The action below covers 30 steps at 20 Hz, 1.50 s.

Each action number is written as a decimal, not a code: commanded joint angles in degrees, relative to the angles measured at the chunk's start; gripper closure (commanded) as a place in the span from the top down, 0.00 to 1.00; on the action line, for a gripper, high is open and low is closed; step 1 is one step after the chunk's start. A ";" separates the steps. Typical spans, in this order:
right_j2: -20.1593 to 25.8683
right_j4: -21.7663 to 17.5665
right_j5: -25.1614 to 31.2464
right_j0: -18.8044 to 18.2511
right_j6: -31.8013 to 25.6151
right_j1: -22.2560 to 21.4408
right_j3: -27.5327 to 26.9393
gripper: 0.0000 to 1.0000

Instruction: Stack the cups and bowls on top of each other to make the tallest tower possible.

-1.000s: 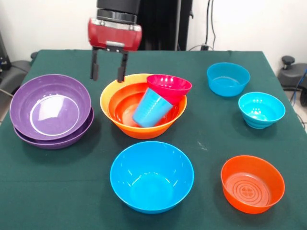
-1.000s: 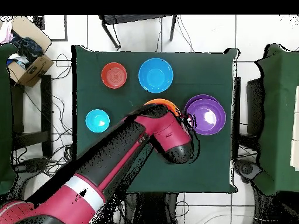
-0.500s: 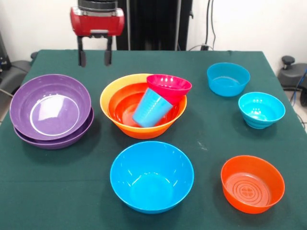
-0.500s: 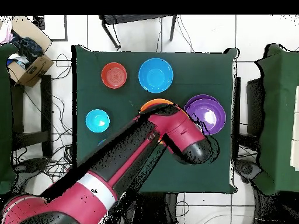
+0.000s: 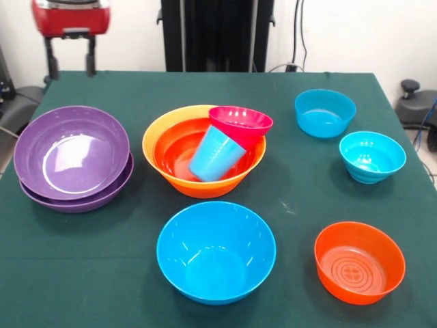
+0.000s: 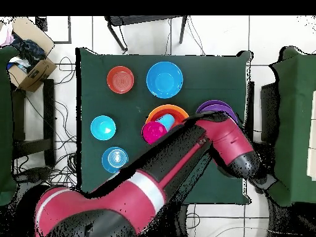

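Gripper (image 5: 69,65) hovers empty, fingers parted, over the surface's far corner beyond the purple bowls (image 5: 72,156); next likely move: descending to grasp one for the tower (image 5: 203,149).

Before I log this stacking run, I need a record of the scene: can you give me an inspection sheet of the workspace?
Surface: green cloth table.
Job's things: orange bowl holds a red-orange bowl, a tilted blue cup and a magenta bowl leaning on the cup. Two nested purple bowls. Big blue bowl, small orange bowl and two cyan bowls stand apart.
Clutter: nothing seen on the table.
Gripper: open, empty, raised near the table's far edge beyond the purple bowls.
Cables: on the floor beside the table.
Surroundings: cardboard box, chair.
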 commanded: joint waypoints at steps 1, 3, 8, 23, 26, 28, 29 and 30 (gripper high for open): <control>12.84 -1.67 0.16 -1.80 -17.85 3.45 -5.96 1.00; 13.08 -1.09 0.42 -1.87 -18.70 3.21 -6.24 1.00; 15.38 0.88 0.51 -2.76 -26.36 0.92 -5.09 1.00; 21.18 -2.58 1.74 -4.89 -58.36 -1.26 -4.52 1.00; 20.16 -2.12 1.68 -4.60 -56.81 -0.31 -5.07 1.00; 18.95 -2.47 1.25 -3.91 -54.99 0.89 -5.64 1.00; 18.70 -2.32 1.19 -3.93 -55.04 1.13 -5.88 1.00; 18.17 -2.56 1.01 -3.72 -54.46 1.56 -6.03 1.00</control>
